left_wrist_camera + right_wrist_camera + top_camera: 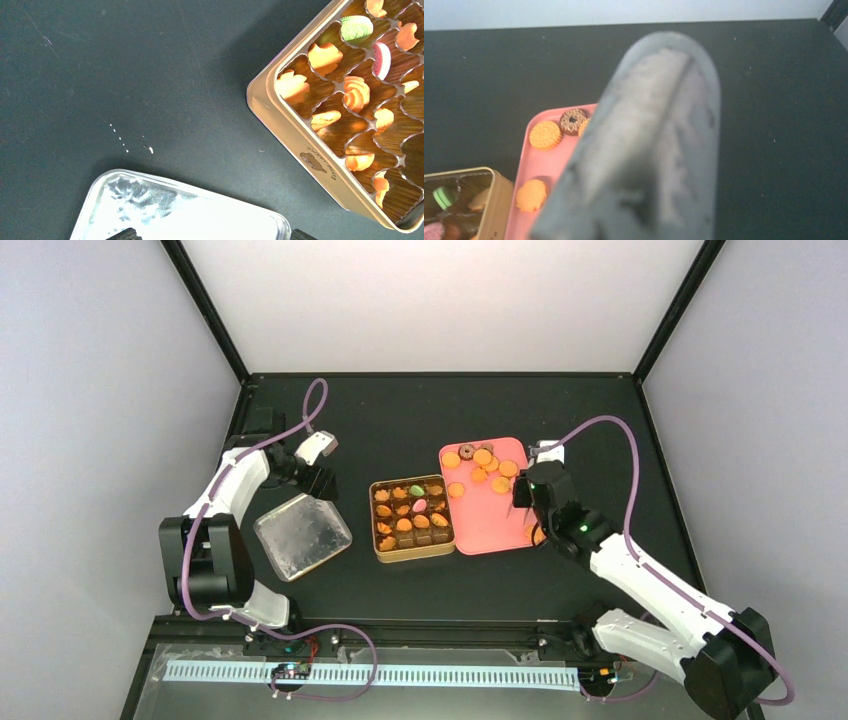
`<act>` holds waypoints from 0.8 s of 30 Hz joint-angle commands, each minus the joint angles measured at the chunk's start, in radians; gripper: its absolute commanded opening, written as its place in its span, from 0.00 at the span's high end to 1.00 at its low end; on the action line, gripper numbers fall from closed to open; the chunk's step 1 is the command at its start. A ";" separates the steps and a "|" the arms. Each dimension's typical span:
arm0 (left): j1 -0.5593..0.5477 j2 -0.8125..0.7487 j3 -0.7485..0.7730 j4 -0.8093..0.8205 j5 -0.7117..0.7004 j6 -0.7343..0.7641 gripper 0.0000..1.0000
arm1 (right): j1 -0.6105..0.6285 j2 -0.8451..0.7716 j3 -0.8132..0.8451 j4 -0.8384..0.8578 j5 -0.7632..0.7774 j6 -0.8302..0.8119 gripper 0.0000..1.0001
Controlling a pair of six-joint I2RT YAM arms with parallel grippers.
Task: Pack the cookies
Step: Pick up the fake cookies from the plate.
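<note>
Several cookies [483,458] lie on the pink tray [490,525], just far-left of the right gripper [525,498], which grips tongs [659,140]; left gripper [325,488] open, farther off.

Tin [413,556] sits mid-table [400,420], with cookies [404,525] in most of its compartments. Lid [302,535] lies left of the tin, slightly nearer, with a gap between. Tray [485,525] lies just right of the tin, more cookies on its far half; tongs [649,150] in the right tool [522,502] are over its right side.
</note>
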 commanded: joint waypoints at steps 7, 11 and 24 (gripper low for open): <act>0.009 -0.004 0.030 -0.011 0.025 0.017 0.20 | -0.014 -0.001 0.037 -0.036 0.048 -0.024 0.67; 0.009 -0.006 0.027 -0.009 0.023 0.021 0.20 | -0.023 -0.002 0.008 -0.045 0.072 -0.011 0.67; 0.010 -0.006 0.027 -0.009 0.025 0.019 0.20 | -0.025 0.016 0.010 -0.082 0.118 -0.016 0.66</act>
